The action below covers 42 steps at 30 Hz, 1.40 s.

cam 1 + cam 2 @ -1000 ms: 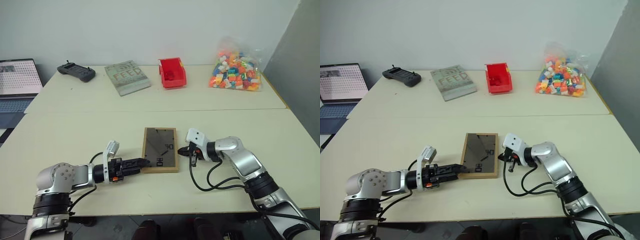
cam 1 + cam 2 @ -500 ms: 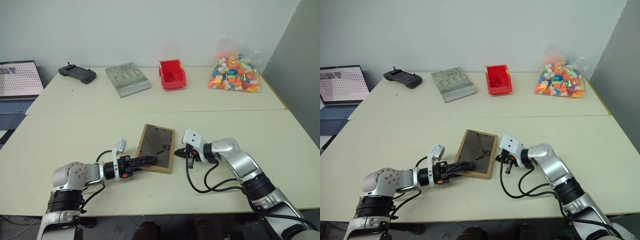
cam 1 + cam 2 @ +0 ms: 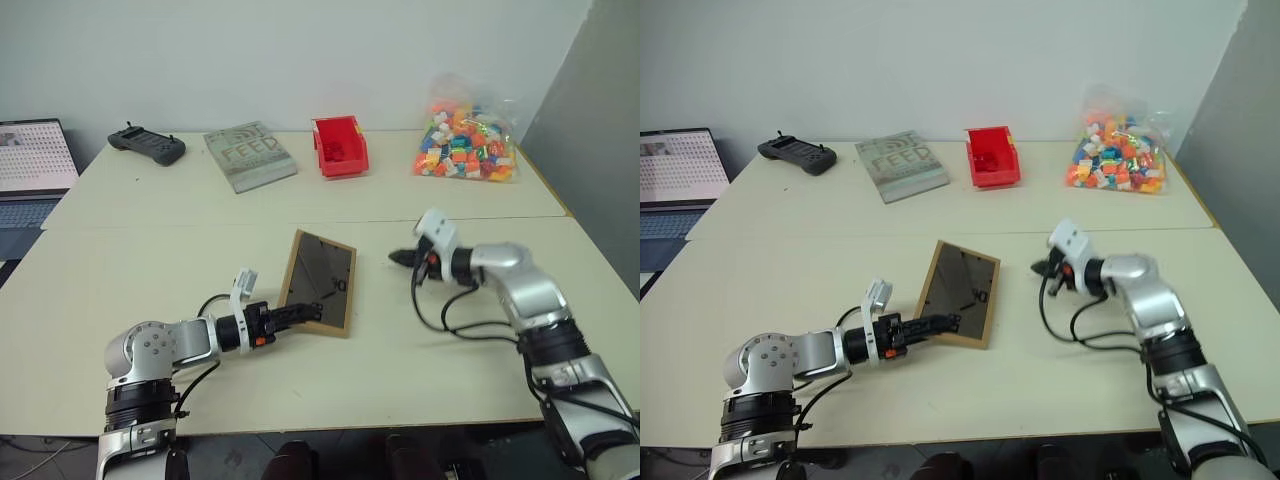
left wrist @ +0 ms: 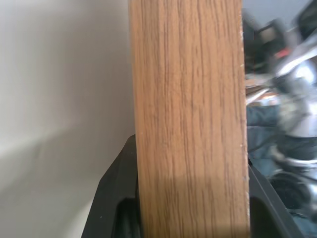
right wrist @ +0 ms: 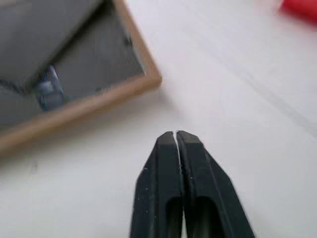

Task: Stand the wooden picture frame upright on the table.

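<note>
Here, the small rectangular light-wood picture frame lies tilted mid-table, long axis running away from the robot, its near-left edge clamped between the black fingers of the left end effector, the nearer one. The right end effector hovers apart to the frame's right, fingers pressed together and empty. On the pale cream table, a grey book, red bin and bag of bricks sit far behind, out of the way.

Both arms are built of rounded silver-grey metal segments joined by black rings. A white angular block is mounted on each wrist, at roughly 12 o'clock above the dark forearm section. Loose black cables are looped beneath each wrist. The left gripper and right gripper are formed of matte black tapered fingers; a small orange-red mark is seen on the left wrist.
</note>
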### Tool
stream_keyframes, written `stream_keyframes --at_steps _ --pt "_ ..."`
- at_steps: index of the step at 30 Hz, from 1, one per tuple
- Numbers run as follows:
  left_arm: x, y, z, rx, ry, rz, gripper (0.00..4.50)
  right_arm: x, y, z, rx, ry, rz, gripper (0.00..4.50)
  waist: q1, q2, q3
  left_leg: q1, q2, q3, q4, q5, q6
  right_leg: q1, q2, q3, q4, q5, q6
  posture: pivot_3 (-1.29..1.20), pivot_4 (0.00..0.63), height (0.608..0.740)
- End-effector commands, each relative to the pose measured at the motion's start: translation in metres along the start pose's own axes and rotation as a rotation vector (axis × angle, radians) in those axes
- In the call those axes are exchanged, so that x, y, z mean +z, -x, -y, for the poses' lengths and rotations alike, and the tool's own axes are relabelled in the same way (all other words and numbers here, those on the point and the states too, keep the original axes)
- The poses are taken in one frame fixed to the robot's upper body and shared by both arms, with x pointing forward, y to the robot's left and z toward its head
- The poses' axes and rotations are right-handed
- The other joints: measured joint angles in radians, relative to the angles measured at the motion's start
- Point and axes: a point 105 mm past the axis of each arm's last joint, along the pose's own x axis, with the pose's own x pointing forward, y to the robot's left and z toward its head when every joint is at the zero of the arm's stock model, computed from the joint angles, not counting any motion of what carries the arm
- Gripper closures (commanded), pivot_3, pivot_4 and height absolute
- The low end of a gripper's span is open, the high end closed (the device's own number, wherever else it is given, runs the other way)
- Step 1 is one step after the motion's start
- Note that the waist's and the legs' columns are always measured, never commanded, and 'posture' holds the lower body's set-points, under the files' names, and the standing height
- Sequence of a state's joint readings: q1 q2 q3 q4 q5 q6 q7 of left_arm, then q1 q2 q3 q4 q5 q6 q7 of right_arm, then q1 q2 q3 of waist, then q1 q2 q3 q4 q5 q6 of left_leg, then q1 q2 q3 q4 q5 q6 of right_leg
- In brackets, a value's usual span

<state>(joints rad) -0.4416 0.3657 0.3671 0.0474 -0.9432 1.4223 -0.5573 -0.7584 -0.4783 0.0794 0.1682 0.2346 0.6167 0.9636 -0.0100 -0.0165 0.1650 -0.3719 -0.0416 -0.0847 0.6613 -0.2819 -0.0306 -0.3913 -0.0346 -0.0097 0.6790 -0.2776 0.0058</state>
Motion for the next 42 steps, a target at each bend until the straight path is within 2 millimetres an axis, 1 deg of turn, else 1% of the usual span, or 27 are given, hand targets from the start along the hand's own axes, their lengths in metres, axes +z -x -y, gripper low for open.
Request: stream_keyframes --at_steps 1,2,4,6,7,8,12,13,14,16,20,23,25,28,31,34,36,37,38,39,41,42 --pt "0.038 0.003 0.046 -0.12 -0.19 0.129 3.19 0.054 -0.001 -0.024 0.164 -0.057 0.163 3.28 -0.003 0.0 0.0 -0.001 0.0 0.0 0.0 0.0 0.0 -0.001 0.0 0.0 0.0 0.0 0.0 0.0 0.15 0.74" --pt "0.041 0.002 0.053 -0.131 -0.223 0.137 3.19 0.064 -0.004 -0.027 0.188 -0.08 0.193 3.07 -0.005 0.0 0.0 -0.002 0.001 0.0 0.0 0.0 0.0 -0.002 0.0 0.0 -0.001 0.0 0.0 0.0 0.15 0.74" --pt "0.043 0.0 0.062 -0.138 -0.275 0.148 3.19 0.075 -0.01 -0.03 0.207 -0.103 0.219 2.59 -0.009 0.0 0.0 -0.005 0.0 0.0 0.001 0.0 -0.001 -0.004 0.0 0.0 -0.001 0.0 0.0 0.0 0.15 0.74" --pt "0.042 -0.001 0.07 -0.15 -0.31 0.149 3.19 0.077 -0.019 -0.031 0.212 -0.092 0.216 2.11 -0.014 -0.001 0.0 -0.01 -0.001 0.002 0.001 0.0 -0.001 -0.01 -0.001 0.002 -0.001 0.0 0.0 0.0 0.15 0.74" --pt "0.041 -0.002 0.073 -0.157 -0.326 0.146 3.19 0.078 -0.024 -0.031 0.217 -0.084 0.217 1.97 -0.015 -0.001 0.0 -0.013 -0.001 0.002 0.002 0.0 -0.001 -0.013 -0.001 0.002 0.0 0.0 0.0 0.0 0.15 0.74" --pt "0.04 -0.002 0.077 -0.167 -0.335 0.146 3.19 0.079 -0.027 -0.031 0.221 -0.078 0.219 1.64 -0.016 -0.001 0.0 -0.014 -0.001 0.002 0.002 0.0 -0.001 -0.014 -0.001 0.002 0.001 0.0 0.0 0.0 0.15 0.74" --pt "0.04 -0.003 0.083 -0.175 -0.348 0.158 3.19 0.089 -0.041 -0.03 0.225 -0.068 0.238 0.9 -0.018 -0.001 0.0 -0.014 -0.001 0.002 0.002 0.0 -0.001 -0.015 -0.001 0.002 0.002 0.0 0.0 0.0 0.15 0.74" --pt "0.04 -0.003 0.084 -0.174 -0.352 0.162 3.19 0.091 -0.043 -0.032 0.235 -0.067 0.243 0.65 -0.019 -0.001 0.0 -0.014 -0.001 0.002 0.002 0.0 -0.001 -0.015 -0.001 0.002 0.002 0.0 0.0 0.0 0.15 0.74" --pt "0.04 -0.003 0.085 -0.173 -0.354 0.165 3.19 0.093 -0.045 -0.035 0.253 -0.062 0.248 0.5 -0.019 -0.001 0.0 -0.014 -0.001 0.002 0.002 0.0 -0.001 -0.015 -0.001 0.002 0.002 0.0 0.0 0.0 0.15 0.74" --pt "0.041 -0.002 0.084 -0.166 -0.352 0.175 3.19 0.097 -0.049 -0.044 0.299 -0.047 0.261 0.05 -0.019 -0.001 0.0 -0.014 -0.001 0.002 0.002 0.0 -0.001 -0.015 -0.001 0.002 0.001 0.0 0.0 0.0 0.15 0.74" --pt "0.042 0.0 0.08 -0.142 -0.342 0.19 3.19 0.11 -0.049 -0.071 0.44 -0.031 0.302 0.05 -0.019 -0.001 0.0 -0.014 -0.001 0.002 0.002 0.0 -0.001 -0.015 -0.001 0.002 0.001 0.0 0.0 0.0 0.15 0.74" --pt "0.04 0.002 0.074 -0.107 -0.338 0.198 3.19 0.117 -0.042 -0.088 0.533 -0.031 0.327 0.05 -0.019 -0.001 0.0 -0.014 -0.001 0.002 0.002 0.0 -0.001 -0.015 -0.001 0.002 0.001 0.0 0.0 0.0 0.15 0.74" --pt "0.038 0.003 0.068 -0.071 -0.336 0.191 3.19 0.116 -0.032 -0.095 0.581 -0.041 0.326 0.05 -0.017 -0.001 0.0 -0.014 -0.001 0.002 0.002 0.0 -0.001 -0.015 -0.001 0.002 0.001 0.0 0.0 0.0 0.15 0.74" --pt "0.037 0.006 0.064 -0.056 -0.316 0.196 3.19 0.108 -0.018 -0.096 0.602 -0.05 0.302 0.05 -0.016 -0.001 0.0 -0.014 -0.001 0.002 0.002 0.0 -0.001 -0.015 -0.001 0.002 0.001 0.0 0.0 0.0 0.15 0.74" --pt "0.035 0.01 0.066 -0.082 -0.277 0.194 3.19 0.096 -0.007 -0.088 0.572 -0.067 0.264 0.05 -0.017 -0.001 0.0 -0.014 -0.001 0.002 0.002 0.0 -0.001 -0.015 -0.001 0.002 0.001 0.0 0.0 0.0 0.15 0.74" --pt "0.033 0.013 0.068 -0.108 -0.231 0.182 3.19 0.087 -0.004 -0.073 0.474 -0.051 0.24 0.05 -0.017 -0.001 0.0 -0.014 -0.001 0.002 0.002 0.0 0.0 -0.015 -0.001 0.002 0.001 0.0 0.0 0.0 0.15 0.74" --pt "0.033 0.014 0.068 -0.126 -0.173 0.175 3.19 0.08 0.001 -0.053 0.347 0.004 0.231 0.05 -0.017 -0.001 0.0 -0.014 -0.001 0.002 0.002 0.0 0.0 -0.015 -0.001 0.002 0.001 0.0 0.0 0.0 0.15 0.74" --pt "0.033 0.016 0.069 -0.147 -0.128 0.174 3.19 0.075 0.006 -0.04 0.267 0.048 0.229 0.05 -0.017 -0.001 0.0 -0.014 -0.001 0.002 0.002 0.0 0.0 -0.015 -0.001 0.002 0.001 0.0 0.0 0.0 0.15 0.74" --pt "0.032 0.018 0.07 -0.169 -0.078 0.172 3.19 0.069 0.013 -0.029 0.189 0.134 0.22 0.05 -0.017 -0.001 0.0 -0.014 -0.001 0.001 0.002 0.0 0.0 -0.015 -0.001 0.001 0.002 0.0 0.0 0.0 0.15 0.74" --pt "0.031 0.021 0.071 -0.184 -0.037 0.165 3.19 0.064 0.017 -0.022 0.135 0.222 0.211 0.05 -0.016 -0.001 0.0 -0.014 -0.001 0.002 0.002 0.0 0.0 -0.015 -0.001 0.002 0.002 0.0 0.0 0.0 0.15 0.74" --pt "0.024 0.026 0.074 -0.195 0.014 0.124 3.19 0.052 0.023 -0.003 -0.045 0.559 0.17 0.05 -0.016 -0.002 0.0 -0.014 -0.001 0.002 0.002 0.0 0.0 -0.015 -0.001 0.002 0.001 0.0 0.0 0.0 0.15 0.74" --pt "0.022 0.028 0.075 -0.194 0.024 0.113 3.19 0.047 0.024 0.0 -0.088 0.68 0.155 0.05 -0.017 -0.003 0.0 -0.014 0.0 0.002 0.002 0.0 0.0 -0.015 -0.001 0.002 0.001 0.0 0.0 0.0 0.15 0.74"
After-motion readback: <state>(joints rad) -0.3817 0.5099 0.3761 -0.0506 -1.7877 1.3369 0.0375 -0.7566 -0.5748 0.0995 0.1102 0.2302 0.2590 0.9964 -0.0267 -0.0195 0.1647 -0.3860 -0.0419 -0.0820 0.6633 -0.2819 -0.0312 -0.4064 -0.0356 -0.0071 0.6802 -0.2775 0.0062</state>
